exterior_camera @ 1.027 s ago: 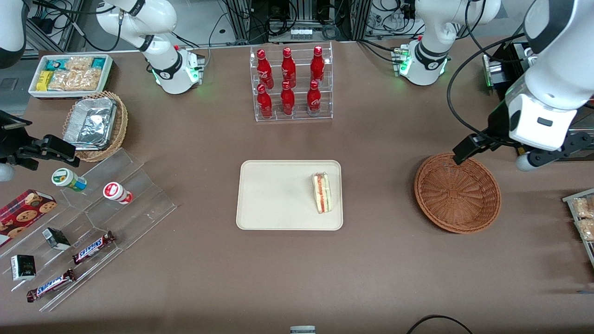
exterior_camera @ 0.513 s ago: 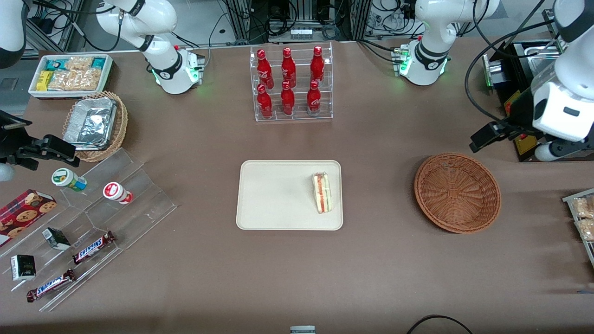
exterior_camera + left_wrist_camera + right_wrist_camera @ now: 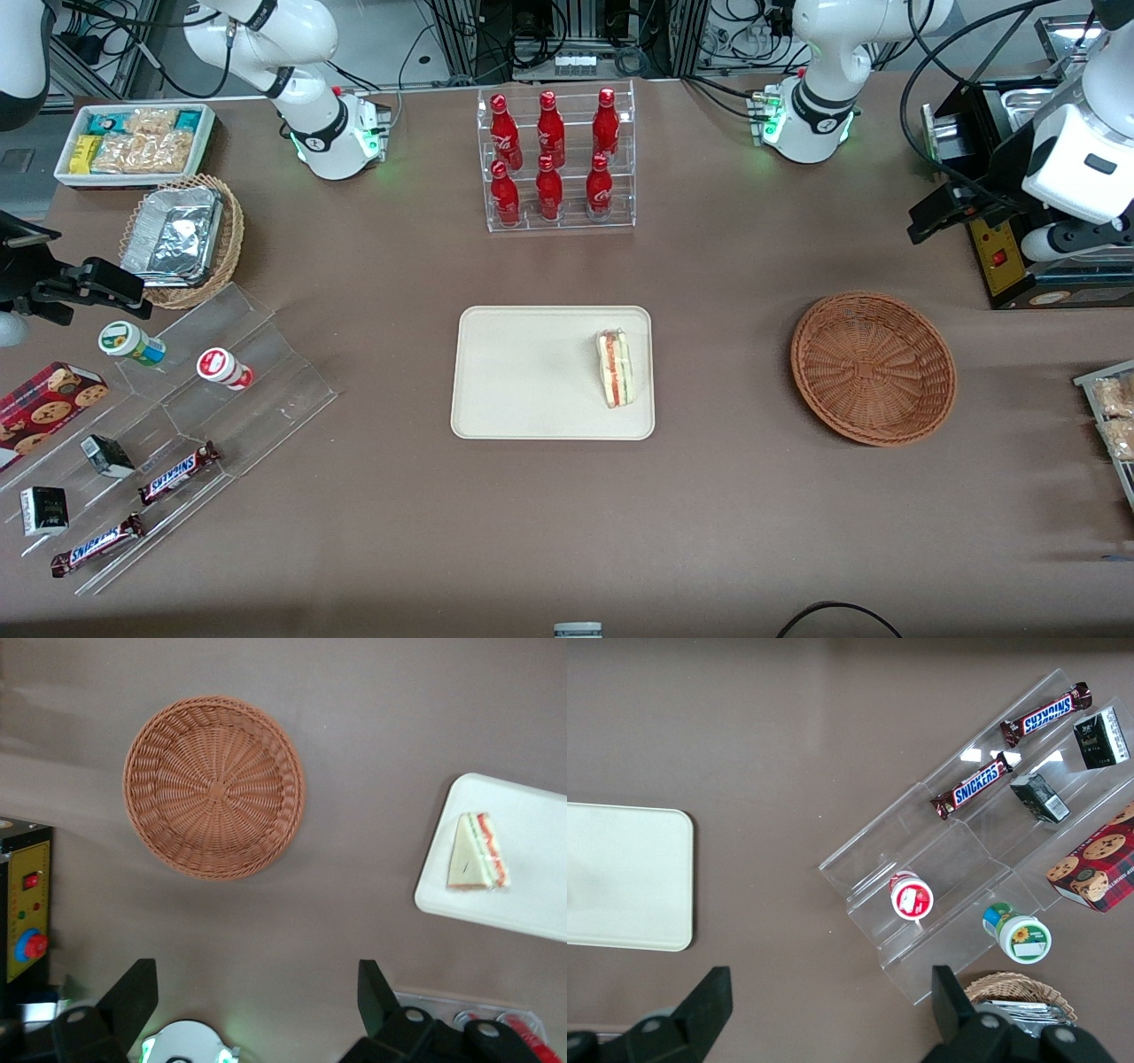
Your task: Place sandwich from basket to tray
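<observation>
The sandwich (image 3: 616,368) lies on the cream tray (image 3: 532,372), close to the tray's edge nearest the basket; it also shows in the left wrist view (image 3: 477,853) on the tray (image 3: 532,895). The reddish-brown wicker basket (image 3: 873,368) is empty, as the left wrist view (image 3: 213,787) also shows. My left gripper (image 3: 257,988) is open and empty, raised high above the table at the working arm's end (image 3: 939,217), farther from the front camera than the basket.
A rack of red bottles (image 3: 554,159) stands farther from the camera than the tray. A yellow control box (image 3: 1005,257) sits near the gripper. Clear stepped shelves with snacks (image 3: 177,425) and a tan basket with foil container (image 3: 182,239) lie toward the parked arm's end.
My left gripper has lifted and drawn away from above the basket's rim toward the table's working-arm end and farther from the camera. Sandwich, tray and basket have not moved.
</observation>
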Robot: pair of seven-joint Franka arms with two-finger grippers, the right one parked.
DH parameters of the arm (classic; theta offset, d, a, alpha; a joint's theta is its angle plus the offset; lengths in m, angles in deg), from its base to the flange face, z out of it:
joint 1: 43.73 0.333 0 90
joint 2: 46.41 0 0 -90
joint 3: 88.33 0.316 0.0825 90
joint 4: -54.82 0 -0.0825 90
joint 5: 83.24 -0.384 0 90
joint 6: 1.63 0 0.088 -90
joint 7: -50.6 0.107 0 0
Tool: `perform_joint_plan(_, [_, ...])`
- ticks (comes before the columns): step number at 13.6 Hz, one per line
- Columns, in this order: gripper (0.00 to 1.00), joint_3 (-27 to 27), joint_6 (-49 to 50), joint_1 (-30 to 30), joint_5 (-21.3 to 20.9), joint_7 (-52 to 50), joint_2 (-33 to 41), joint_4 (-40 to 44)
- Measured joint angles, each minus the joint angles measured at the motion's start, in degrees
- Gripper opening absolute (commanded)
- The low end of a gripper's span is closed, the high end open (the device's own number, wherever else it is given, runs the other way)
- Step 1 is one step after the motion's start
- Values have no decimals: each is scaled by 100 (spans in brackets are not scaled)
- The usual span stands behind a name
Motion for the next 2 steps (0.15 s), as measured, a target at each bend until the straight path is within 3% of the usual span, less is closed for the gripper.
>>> perform_joint_plan(2, [100, 64, 38, 0, -22, 325, 0, -2])
